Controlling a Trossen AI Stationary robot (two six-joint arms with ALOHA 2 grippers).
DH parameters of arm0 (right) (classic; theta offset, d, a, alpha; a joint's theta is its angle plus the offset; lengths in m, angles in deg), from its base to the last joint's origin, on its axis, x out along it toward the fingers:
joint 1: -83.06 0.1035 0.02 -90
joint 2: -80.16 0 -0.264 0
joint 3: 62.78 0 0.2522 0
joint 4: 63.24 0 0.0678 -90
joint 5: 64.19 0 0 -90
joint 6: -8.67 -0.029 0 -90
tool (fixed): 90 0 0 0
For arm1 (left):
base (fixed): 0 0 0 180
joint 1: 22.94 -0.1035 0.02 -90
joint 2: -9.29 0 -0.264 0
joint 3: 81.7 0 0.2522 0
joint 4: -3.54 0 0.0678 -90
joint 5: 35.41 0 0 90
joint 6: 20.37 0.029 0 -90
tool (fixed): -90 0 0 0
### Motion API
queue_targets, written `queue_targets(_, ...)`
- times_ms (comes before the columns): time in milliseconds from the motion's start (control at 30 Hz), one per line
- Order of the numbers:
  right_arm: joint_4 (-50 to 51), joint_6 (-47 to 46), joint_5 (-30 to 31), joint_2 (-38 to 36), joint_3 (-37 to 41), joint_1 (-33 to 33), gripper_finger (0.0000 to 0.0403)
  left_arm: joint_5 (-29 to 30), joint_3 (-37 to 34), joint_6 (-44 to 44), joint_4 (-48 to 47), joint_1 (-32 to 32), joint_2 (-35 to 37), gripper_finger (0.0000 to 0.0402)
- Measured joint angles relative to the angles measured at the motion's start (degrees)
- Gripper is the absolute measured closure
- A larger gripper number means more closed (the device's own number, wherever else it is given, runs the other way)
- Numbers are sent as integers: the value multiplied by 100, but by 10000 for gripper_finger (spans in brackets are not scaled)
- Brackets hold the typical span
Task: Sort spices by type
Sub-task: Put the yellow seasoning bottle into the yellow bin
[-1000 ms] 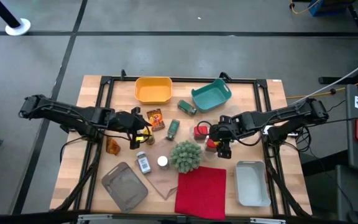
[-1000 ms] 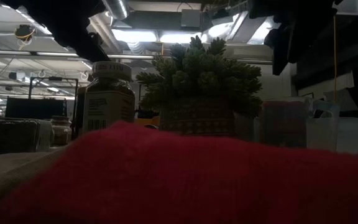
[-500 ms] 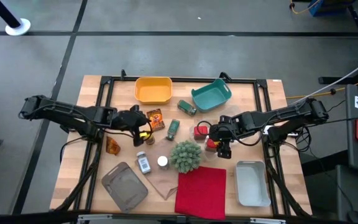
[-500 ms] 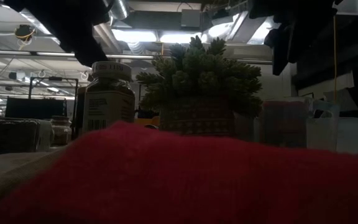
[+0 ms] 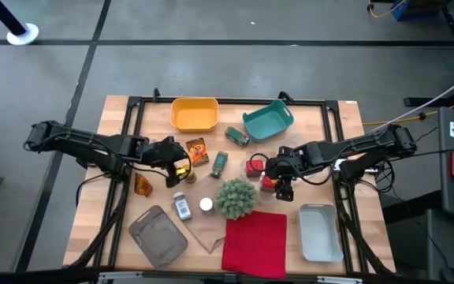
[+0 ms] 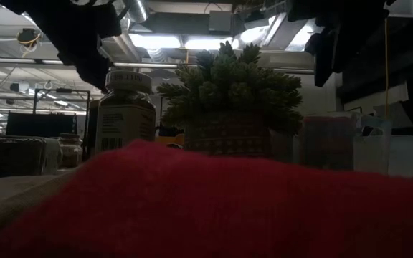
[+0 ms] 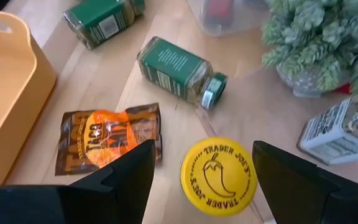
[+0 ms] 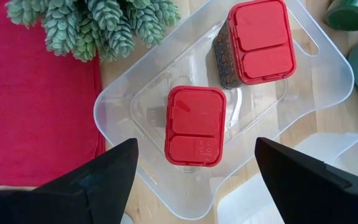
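- Left end effector (image 7: 197,186) poised above the yellow jar (image 7: 219,176), fingers spread wide on either side of the cap and clear of it; jar upright on the tabletop (image 5: 124,209), apparently the next pick.
- Orange-brown foil packet (image 7: 107,137) flat just beside that jar, near the yellow bin (image 5: 194,114); probably bound for the same bin, though only a guess.
- Two green jars (image 7: 180,71) on their sides farther off, one near the teal bin (image 5: 268,121), none sorted yet.
- Right end effector (image 8: 194,186) above a clear tray (image 8: 328,81), fingers wide apart, gripping nothing.
- Two red tins (image 8: 194,126) upright inside that tray, grouped as one type.
- White-capped clear jar (image 5: 181,207) upright near the spiky plant (image 5: 236,197), well apart from any bin.
- Red cloth (image 5: 254,244) at the tabletop's near edge, no part of the sorting.
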Motion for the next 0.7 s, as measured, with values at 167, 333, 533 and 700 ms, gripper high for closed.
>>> queue_targets(167, -2, 0, 1, 0, 0, 0, 79, -2, -133, -52, 6, 0, 0, 149)
queue_targets(333, -2, 0, 0, 0, 0, 0, 79, -4, -259, -61, 41, 0, -2, 149)
queue_targets(533, -4, 0, -1, 0, 0, 0, 79, -5, -271, -72, 75, 0, -2, 149)
queue_targets(700, -4, 0, -2, 0, 0, 0, 79, -11, -271, -142, 250, 0, -2, 149)
